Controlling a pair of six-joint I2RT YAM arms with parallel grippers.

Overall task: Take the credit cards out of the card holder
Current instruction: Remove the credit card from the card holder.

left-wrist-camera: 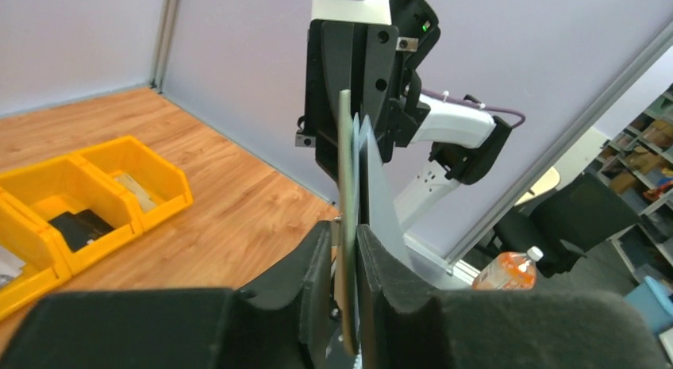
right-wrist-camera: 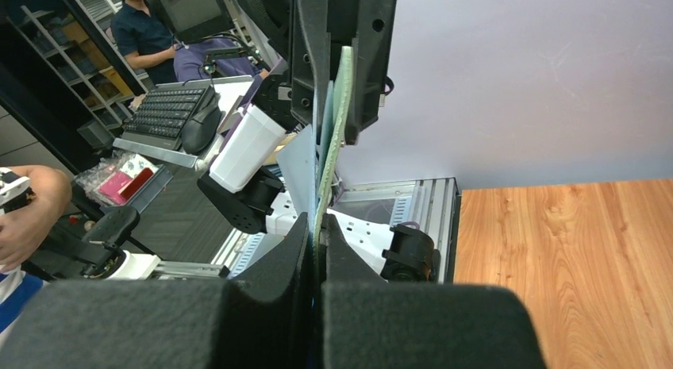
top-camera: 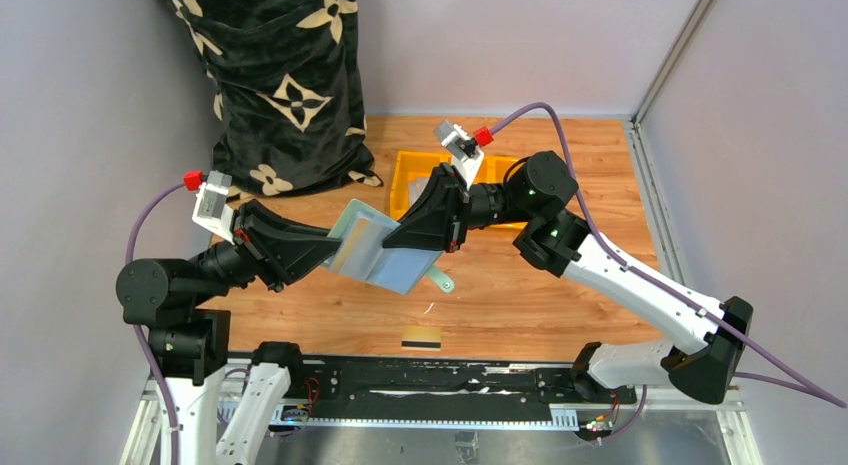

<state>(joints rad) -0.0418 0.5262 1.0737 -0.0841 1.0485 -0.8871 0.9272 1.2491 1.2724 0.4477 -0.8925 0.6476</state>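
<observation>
Left gripper at bottom, jaws narrowly apart astride a thin upright edge (tan low down, sage-green higher up; contact unclear). That's the card holder, seen edge-on. Right gripper clamps its top. Yellow bin sits left on the wooden table. Orange-drink bottle lower right.

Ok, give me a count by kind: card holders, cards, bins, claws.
Card holder: 1
Credit cards: 2, tucked-in tan card and loose striped card
Yellow bin: 1
Claws: 2, left claw and right claw
Total: 6
</observation>
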